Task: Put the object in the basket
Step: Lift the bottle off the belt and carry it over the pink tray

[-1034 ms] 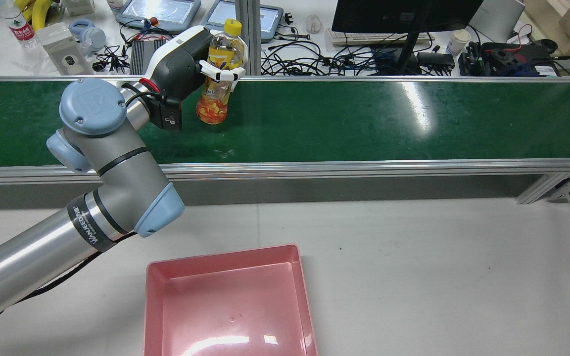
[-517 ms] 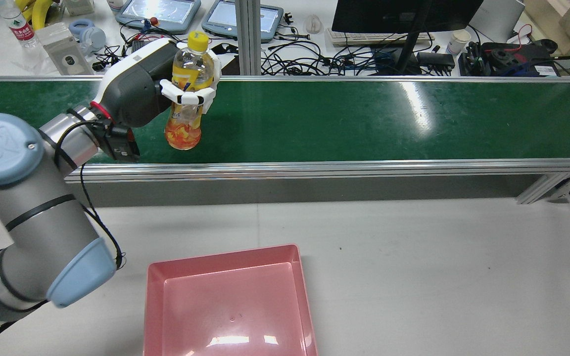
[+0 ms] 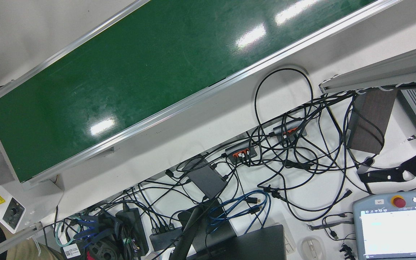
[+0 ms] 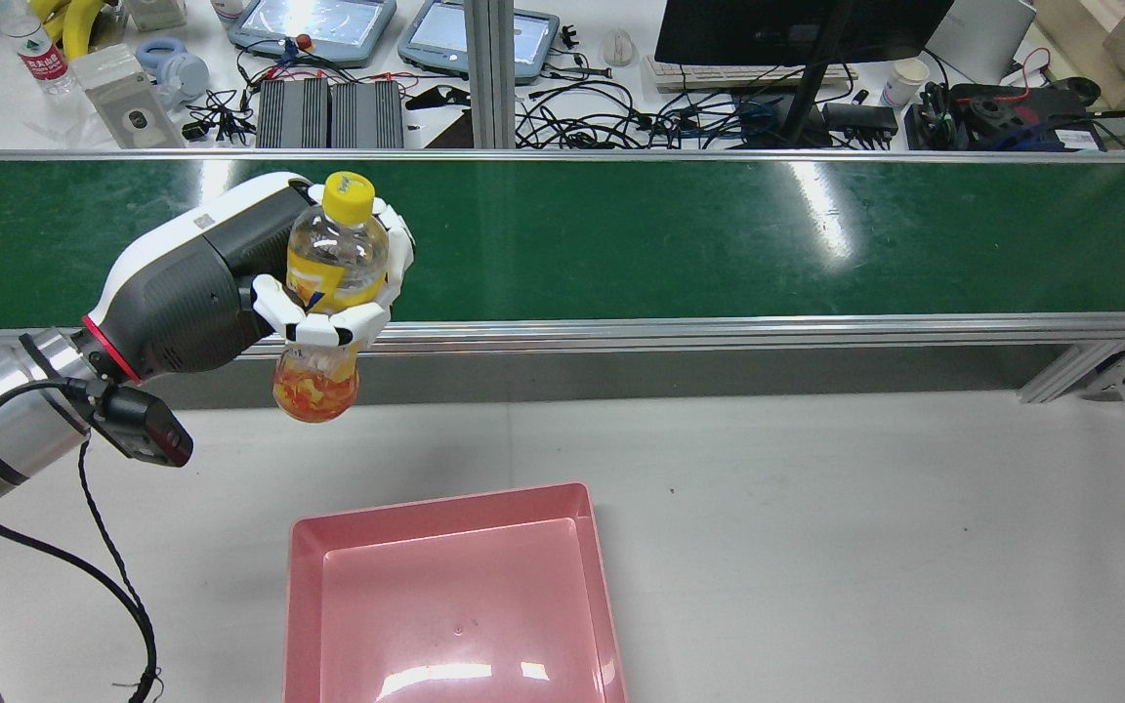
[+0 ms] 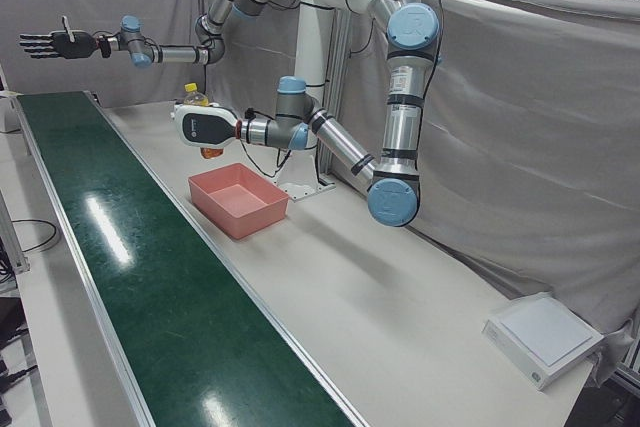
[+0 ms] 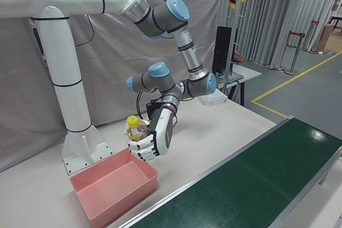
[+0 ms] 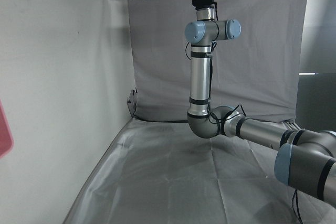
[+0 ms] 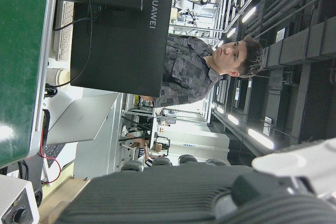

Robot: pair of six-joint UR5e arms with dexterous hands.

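Pickup looks done: the left hand [image 4: 230, 283] has its fingers wrapped round the yellow-capped drink bottle [image 4: 328, 293], held upright in the air over the conveyor belt's [image 4: 680, 234] near rail. The pink basket [image 4: 452, 596] sits empty on the white table. The right hand [image 5: 48, 44], fingers spread, holds nothing; carrying over and release remain

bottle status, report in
Left hand shut on bottle, upright, held short of the pink basket. Right hand open, raised, holding nothing. Basket holds nothing.
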